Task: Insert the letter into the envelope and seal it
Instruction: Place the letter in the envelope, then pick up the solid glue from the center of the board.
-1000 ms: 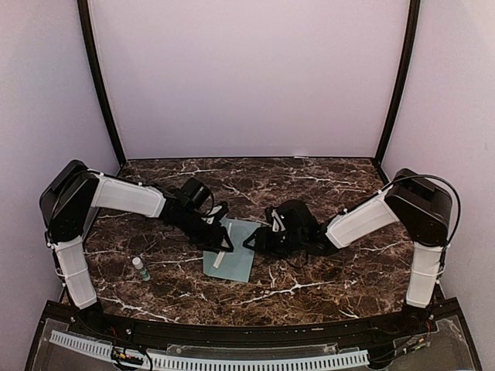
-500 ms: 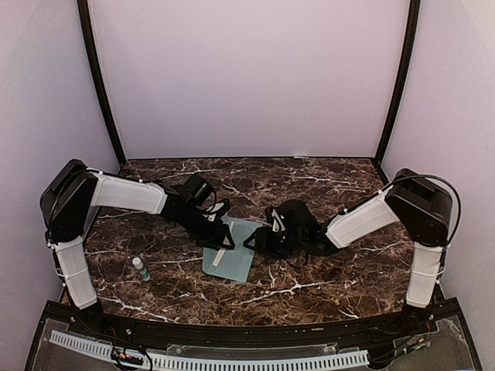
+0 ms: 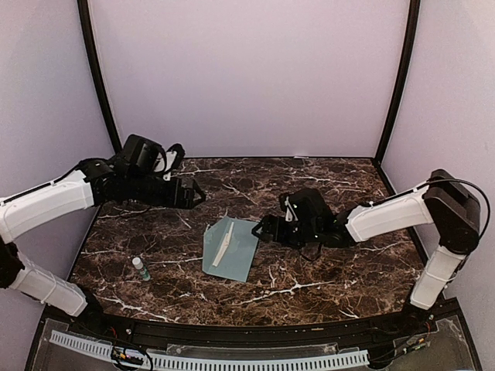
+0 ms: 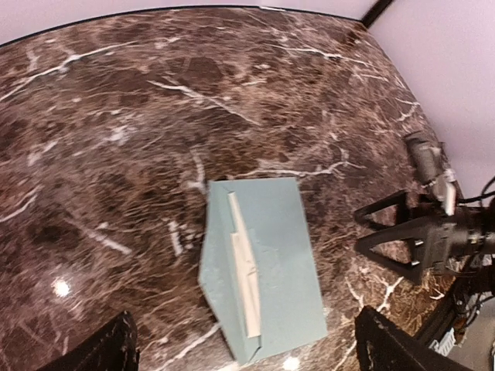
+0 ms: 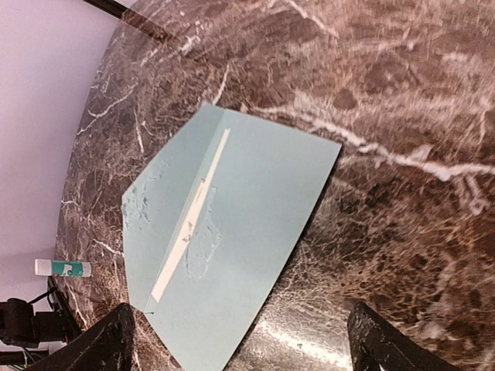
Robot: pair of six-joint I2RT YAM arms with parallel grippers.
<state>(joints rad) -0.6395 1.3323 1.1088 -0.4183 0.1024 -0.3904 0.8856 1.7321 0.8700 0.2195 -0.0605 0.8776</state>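
Fingers [image 4: 117, 349] spread; left gripper [image 3: 195, 198], right gripper [image 3: 262, 230] off envelope [image 3: 241, 252] edges

Bare marble table [image 3: 325, 182] rings the envelope [image 3: 236, 259]; the right gripper [image 3: 263, 229] hangs just beside its right edge, and a glue stick [image 3: 141, 268] sits well apart, front-left.

Table [image 3: 325, 178]: dark brown marble-patterned top, white veining. Directly on it, near the middle: envelope [image 3: 241, 256], pale teal, lying flat, set at a slight angle. Toward the near left, well apart from that: small white tube [image 3: 141, 268], green label.
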